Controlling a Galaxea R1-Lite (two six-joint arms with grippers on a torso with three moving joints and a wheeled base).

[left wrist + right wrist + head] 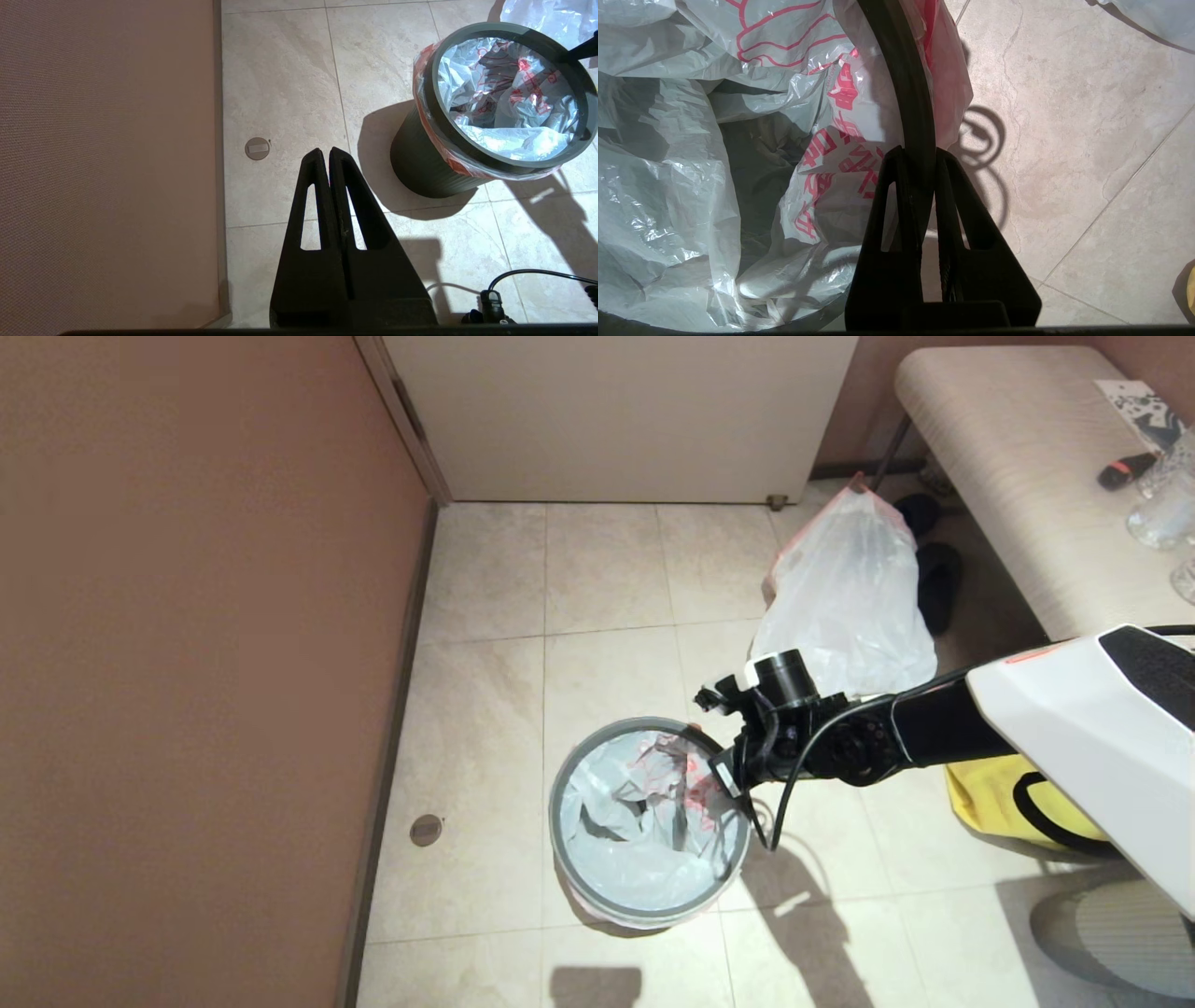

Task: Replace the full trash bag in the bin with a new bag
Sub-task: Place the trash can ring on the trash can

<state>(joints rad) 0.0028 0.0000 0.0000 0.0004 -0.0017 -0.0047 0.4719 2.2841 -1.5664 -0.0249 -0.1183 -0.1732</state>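
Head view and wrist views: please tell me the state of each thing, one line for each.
Bin: upright, lined.
New bag: inside bin, hem folded over the edge.
Ring: on bin's top, over new bag.
Full bag: on floor, tied.
Right gripper: shut on ring.
Left gripper: shut, empty.

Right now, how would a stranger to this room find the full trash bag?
Start at the white door, then go along the tiled floor toward the bench. The full trash bag stands beside it, bulging and gathered to a point, unlike the new bag lining the bin.

Glossy crinkled plastic new bag lines matt grey bin.
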